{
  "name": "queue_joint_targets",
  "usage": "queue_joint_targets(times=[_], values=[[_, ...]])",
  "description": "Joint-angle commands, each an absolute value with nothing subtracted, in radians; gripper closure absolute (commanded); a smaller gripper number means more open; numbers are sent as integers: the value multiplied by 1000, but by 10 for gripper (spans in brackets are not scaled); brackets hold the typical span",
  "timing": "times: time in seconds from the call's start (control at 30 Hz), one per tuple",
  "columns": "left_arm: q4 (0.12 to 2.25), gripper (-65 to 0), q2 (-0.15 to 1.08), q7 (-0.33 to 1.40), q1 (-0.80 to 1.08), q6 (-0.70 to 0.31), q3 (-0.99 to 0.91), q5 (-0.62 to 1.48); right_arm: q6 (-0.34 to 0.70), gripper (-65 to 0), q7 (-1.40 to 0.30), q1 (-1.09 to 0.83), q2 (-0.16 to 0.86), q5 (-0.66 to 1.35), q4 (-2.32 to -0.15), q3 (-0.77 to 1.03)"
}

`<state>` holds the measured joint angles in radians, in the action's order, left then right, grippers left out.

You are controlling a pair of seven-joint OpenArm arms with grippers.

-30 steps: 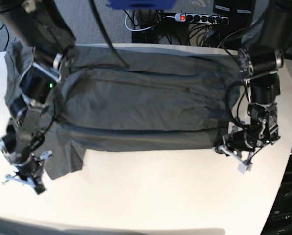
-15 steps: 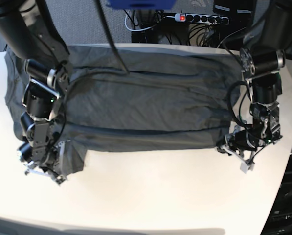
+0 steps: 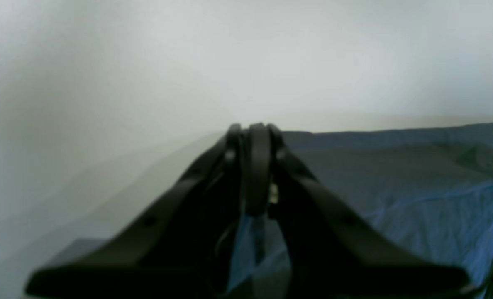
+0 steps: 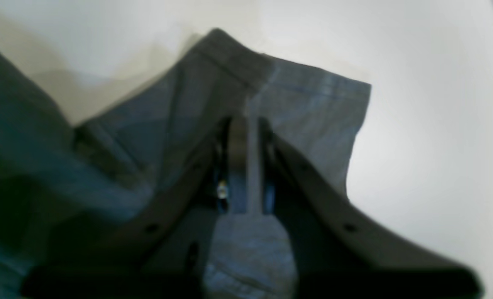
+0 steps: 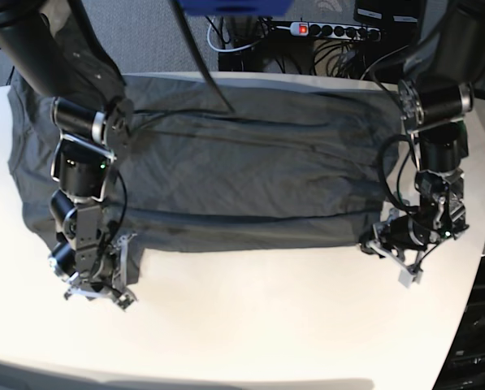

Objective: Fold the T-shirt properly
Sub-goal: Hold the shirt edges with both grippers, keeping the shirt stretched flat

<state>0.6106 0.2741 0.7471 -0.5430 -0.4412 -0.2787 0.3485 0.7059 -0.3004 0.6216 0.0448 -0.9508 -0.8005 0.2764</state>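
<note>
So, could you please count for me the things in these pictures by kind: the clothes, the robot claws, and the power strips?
T-shirt: 1
Claws: 2, the left claw and the right claw
Power strip, behind the table: 1
Total: 4

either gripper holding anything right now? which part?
Left gripper is shut at the T-shirt corner; a grip can't be confirmed. Right gripper sits over the sleeve hem, grip unclear.
</note>
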Motion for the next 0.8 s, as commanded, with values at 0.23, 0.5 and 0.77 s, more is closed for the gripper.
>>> queue_joint_targets(times=[0.23, 0.5, 0.77], values=[[611, -39, 265, 785, -549, -410, -277, 289, 698, -276, -291, 653, 33, -941, -967, 274], [611, -39, 262, 785, -550, -409, -277, 289, 698, -276, -295, 621, 2, -941, -990, 274], [611, -39, 263, 785, -550, -409, -277, 289, 698, -276, -297, 622, -33, -940, -989, 275]])
